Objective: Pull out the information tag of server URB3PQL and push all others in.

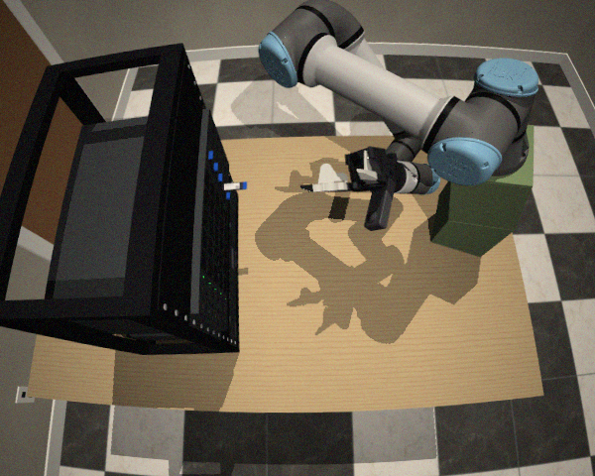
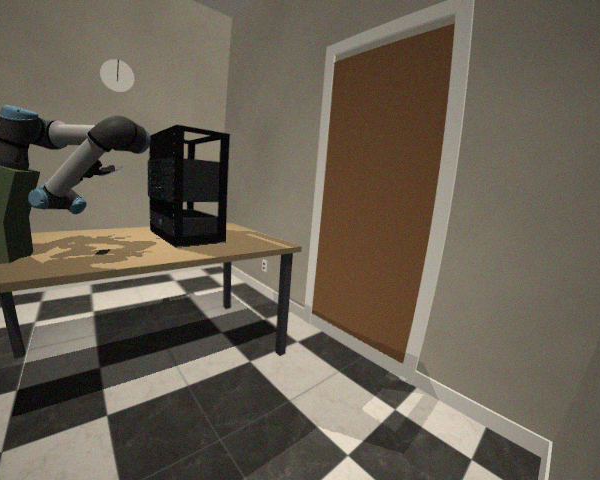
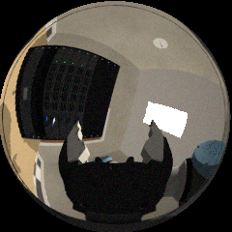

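Biggest is the pale wooden tabletop [image 1: 390,369] [image 2: 259,254], filling the middle of the top view. The brown door [image 1: 5,128] [image 2: 383,196] stands beyond it, toward ten o'clock in that view.

The grey-and-white robot arm with light blue joint caps [image 1: 375,84] [image 2: 72,167] [image 3: 209,159] bends across the one o'clock side. At nine o'clock, upright on the tabletop, is the tall black open-frame server rack [image 1: 157,154] [image 2: 179,186] [image 3: 102,84]. The green angular pedestal [image 1: 472,215] [image 2: 18,217] sits toward two o'clock, the arm mounted on it.

The black gripper with pointed fingers [image 1: 315,178] [image 2: 118,167] is wide open, holding nothing, its fingers aimed at nine o'clock toward the rack and well apart from it. A flat black rectangular patch [image 1: 338,207] [image 2: 102,252] shows on the tabletop, just toward six o'clock of the fingers in the top view.

One white information tag with a blue end [image 1: 232,186] [image 3: 53,121] sticks out from the rack front — at nine o'clock from the gripper in the top view. Four other blue tag ends [image 1: 215,166] show close to the front, three toward eleven o'clock of it and one toward six. The printing is too small to read, so I cannot tell which is URB3PQL. Smallest are the green lights [image 1: 214,288] [image 3: 72,64] on the servers.
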You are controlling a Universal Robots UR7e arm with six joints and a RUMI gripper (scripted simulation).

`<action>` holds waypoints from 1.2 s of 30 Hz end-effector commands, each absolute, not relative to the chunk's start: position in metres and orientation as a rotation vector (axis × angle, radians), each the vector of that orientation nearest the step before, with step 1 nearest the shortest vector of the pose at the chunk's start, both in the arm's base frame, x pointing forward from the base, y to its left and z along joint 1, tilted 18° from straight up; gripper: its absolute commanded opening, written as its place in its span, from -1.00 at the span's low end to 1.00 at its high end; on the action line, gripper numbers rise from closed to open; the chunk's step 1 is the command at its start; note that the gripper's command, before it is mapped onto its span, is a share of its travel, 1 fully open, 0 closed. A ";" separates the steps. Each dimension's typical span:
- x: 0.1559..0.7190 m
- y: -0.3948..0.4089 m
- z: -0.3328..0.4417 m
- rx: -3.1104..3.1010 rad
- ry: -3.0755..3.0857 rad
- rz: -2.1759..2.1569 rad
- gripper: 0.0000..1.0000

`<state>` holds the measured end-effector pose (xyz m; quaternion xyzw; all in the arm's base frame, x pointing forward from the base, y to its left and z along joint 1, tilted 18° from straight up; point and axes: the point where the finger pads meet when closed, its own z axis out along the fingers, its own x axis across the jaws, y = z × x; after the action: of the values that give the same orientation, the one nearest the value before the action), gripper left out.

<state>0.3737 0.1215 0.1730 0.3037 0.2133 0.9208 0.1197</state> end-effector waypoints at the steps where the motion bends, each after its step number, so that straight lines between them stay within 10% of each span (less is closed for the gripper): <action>1: 0.378 0.118 0.172 0.917 0.608 2.688 1.00; 36: 0.404 0.095 0.160 1.097 0.521 2.660 1.00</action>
<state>0.4020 0.0966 0.1606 0.3681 0.1799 0.9056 0.1096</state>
